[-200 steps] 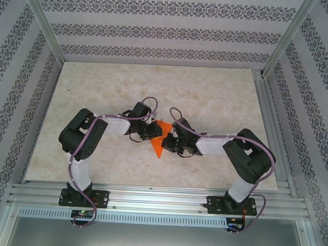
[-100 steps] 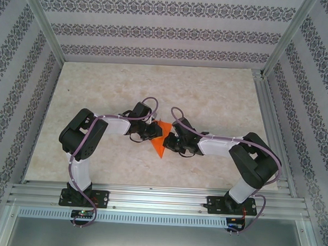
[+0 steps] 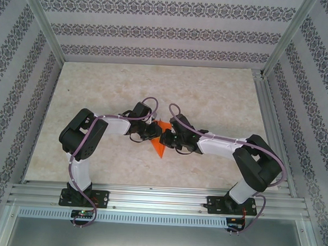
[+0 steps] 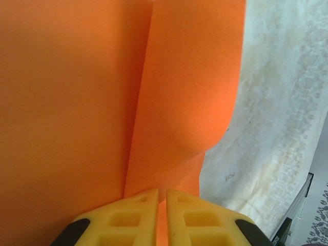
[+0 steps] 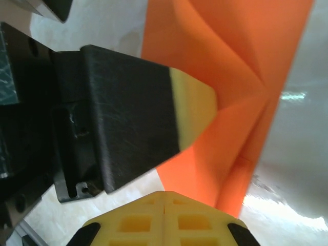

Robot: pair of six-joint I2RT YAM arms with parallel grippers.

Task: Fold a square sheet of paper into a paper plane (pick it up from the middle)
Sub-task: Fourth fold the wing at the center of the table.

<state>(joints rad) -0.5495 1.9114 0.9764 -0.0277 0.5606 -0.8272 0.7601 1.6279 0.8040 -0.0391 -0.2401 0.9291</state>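
The orange sheet of paper [image 3: 157,146] lies mid-table, folded to a triangle pointing toward the arms. In the left wrist view it [image 4: 77,102] shows a lengthwise crease and a curved raised flap. My left gripper [image 3: 151,132] is at the paper's left edge. Its yellow fingers are slightly open around a thin layer of paper [image 4: 162,192]. My right gripper [image 3: 164,138] is over the paper's right side, close to the left one. It is shut with nothing between its fingertips [image 5: 164,193], which meet at the paper's [image 5: 230,77] near edge, facing the left gripper's finger [image 5: 133,113].
The marble-patterned tabletop [image 3: 210,98] stretches behind and beside the arms. Patterned walls and metal frame posts [image 3: 45,21] enclose it. An aluminium rail [image 3: 159,198] at the near edge carries both arm bases.
My right gripper has risen a little over the paper, and its elbow has swung outward. The left arm and the paper have stayed in place.
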